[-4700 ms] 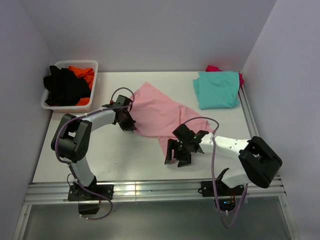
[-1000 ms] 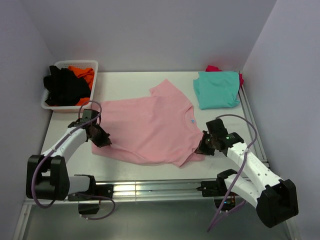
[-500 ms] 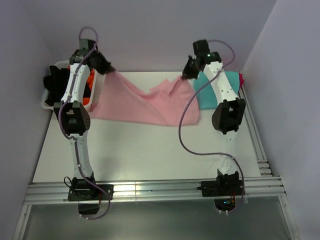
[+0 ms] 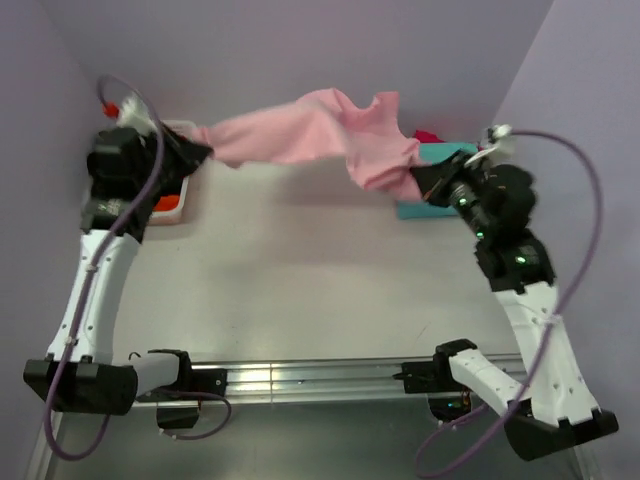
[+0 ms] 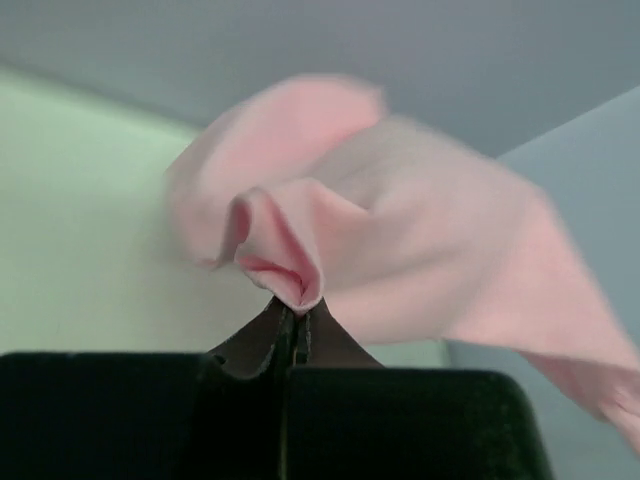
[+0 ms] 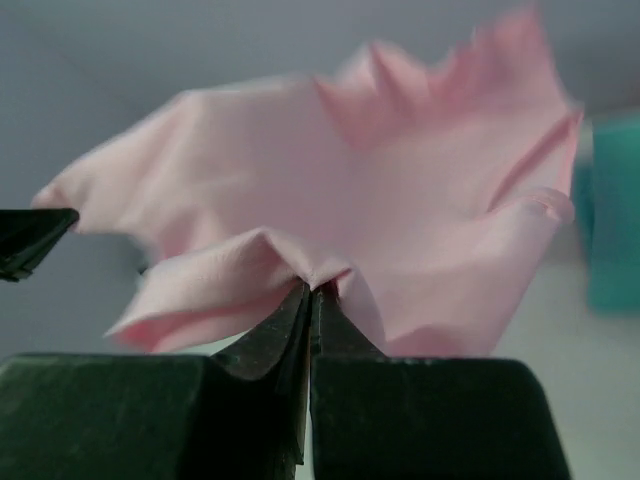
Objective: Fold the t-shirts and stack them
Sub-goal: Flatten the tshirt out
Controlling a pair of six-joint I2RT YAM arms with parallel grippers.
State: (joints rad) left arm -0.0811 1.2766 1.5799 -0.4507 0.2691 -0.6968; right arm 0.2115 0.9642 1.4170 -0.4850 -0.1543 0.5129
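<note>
**Pink shirt held aloft between both claws**

Top view. You have the light pink t-shirt (image 4: 310,135) strung in the air across the far end of the table (image 4: 300,290), lifted off the surface and rumpled toward its right end. The left gripper (image 4: 196,152) is clenched on the shirt's left end, up by the right wall of the white basket (image 4: 187,190). The right gripper (image 4: 424,183) is clenched on the shirt's right end, in front of the teal t-shirt (image 4: 446,151). The teal one lies at the far right of the table, with a scrap of magenta t-shirt (image 4: 428,136) showing behind it. A patch of orange t-shirt (image 4: 167,203) shows in the basket under your left arm; the arm hides the rest of the basket.

Left wrist view. The fingers are pressed tight together with a small fold of pink pinched at the tips. The cloth billows away to the right, blurred. Pale table shows at left.

Right wrist view. The jaws are shut here too, with a pleat of pink nipped at the tips and the shirt fanning up ahead. Blurred teal cloth sits at the right edge. There is a dark point at the left edge; you cannot tell what it is
</note>
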